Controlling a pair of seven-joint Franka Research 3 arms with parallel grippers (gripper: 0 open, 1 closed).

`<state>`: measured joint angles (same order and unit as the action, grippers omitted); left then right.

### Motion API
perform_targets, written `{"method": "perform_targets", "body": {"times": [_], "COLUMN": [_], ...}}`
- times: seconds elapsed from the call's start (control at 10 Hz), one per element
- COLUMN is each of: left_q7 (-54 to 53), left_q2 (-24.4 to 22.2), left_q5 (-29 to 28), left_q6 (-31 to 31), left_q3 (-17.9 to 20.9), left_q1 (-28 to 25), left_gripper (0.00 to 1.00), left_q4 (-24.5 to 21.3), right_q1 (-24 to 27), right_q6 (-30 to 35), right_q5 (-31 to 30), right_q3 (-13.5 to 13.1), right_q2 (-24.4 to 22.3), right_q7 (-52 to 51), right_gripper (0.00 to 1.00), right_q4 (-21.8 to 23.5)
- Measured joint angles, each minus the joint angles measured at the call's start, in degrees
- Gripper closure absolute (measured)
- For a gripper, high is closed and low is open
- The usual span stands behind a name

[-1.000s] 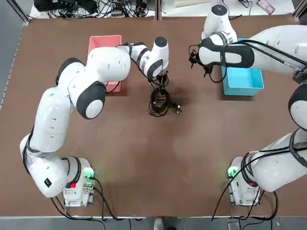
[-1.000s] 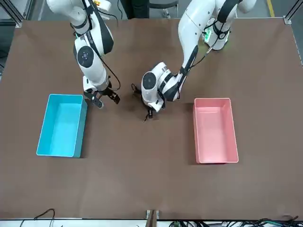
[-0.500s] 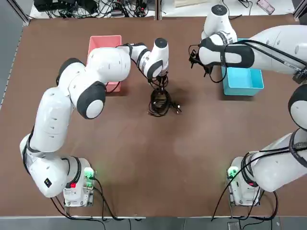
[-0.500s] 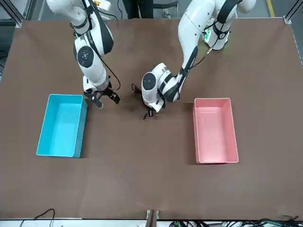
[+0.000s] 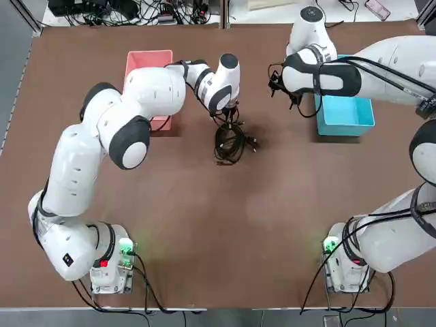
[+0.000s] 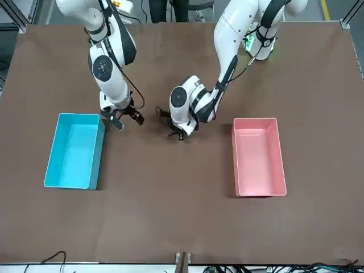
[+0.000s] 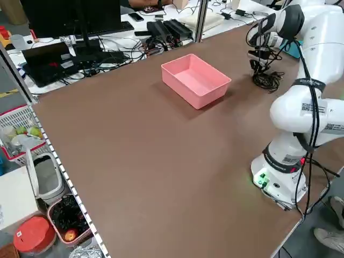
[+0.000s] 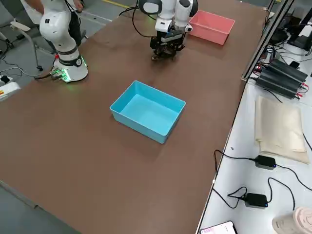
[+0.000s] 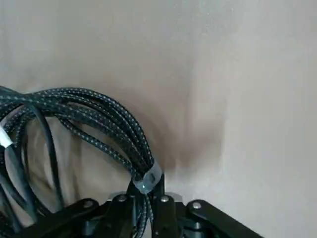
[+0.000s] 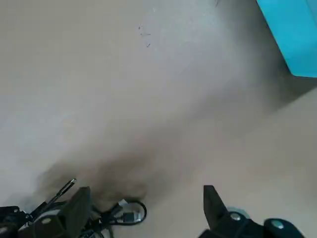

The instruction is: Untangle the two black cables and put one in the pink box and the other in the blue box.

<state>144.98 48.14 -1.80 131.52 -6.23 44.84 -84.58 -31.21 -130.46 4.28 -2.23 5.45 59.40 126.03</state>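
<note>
Two thin black cords (image 5: 229,144), one braided & one smooth, in tangled loose coils: now a bit further to robot's R than 1 sec ago, loops bunched narrower. Small black plug ends (image 5: 253,144) have swung a bit further from the arm bases. Bundle's over the table btwn the boxes, nearer the pink one; can't tell if any of it touches the tabletop. Clear plastic tie (image 9: 149,178) round the braided strands, right by the fingertips.

L gripper (image 9: 151,203), black two-finger, now closed on the cord bundle; its arm looks to be in the same spot as before. R gripper (image 5: 276,83), same type, open w/ nothing btwn fingers, parked near the blue box, pose unchanged.

Pink plastic open-top box (image 6: 259,156) & light-blue plastic open-top box (image 6: 74,151) both same place as before, no cord in either. Brown tabletop (image 6: 182,216) under all. Person's dark-clad legs (image 6: 170,10) behind table, shifted slightly vs. before
</note>
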Motion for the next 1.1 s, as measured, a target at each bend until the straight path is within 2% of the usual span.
{"method": "perform_targets", "body": {"times": [0.3,0.7,1.1], "left_q7": [-0.7,-2.2,-2.2], "left_q2": [-0.2,-3.1,-6.0], "left_q5": [-0.7,-2.1,1.3], "left_q6": [-0.9,-8.0,-9.2], "left_q3": [0.4,0.4,-0.3], "left_q1": [-0.4,-2.3,-2.4], "left_gripper": [0.86,0.86,0.86], "left_q4": [0.9,4.7,7.7], "right_q1": [0.0,0.0,-1.6], "right_q6": [0.0,0.0,-0.5], "right_q5": [0.0,0.7,2.4], "right_q3": [0.0,0.0,0.0], "right_q2": [0.0,-0.1,-0.3], "right_q7": [0.1,4.2,12.8], "right_gripper": [0.0,0.0,0.0], "right_q4": [0.0,-0.1,-0.7]}}
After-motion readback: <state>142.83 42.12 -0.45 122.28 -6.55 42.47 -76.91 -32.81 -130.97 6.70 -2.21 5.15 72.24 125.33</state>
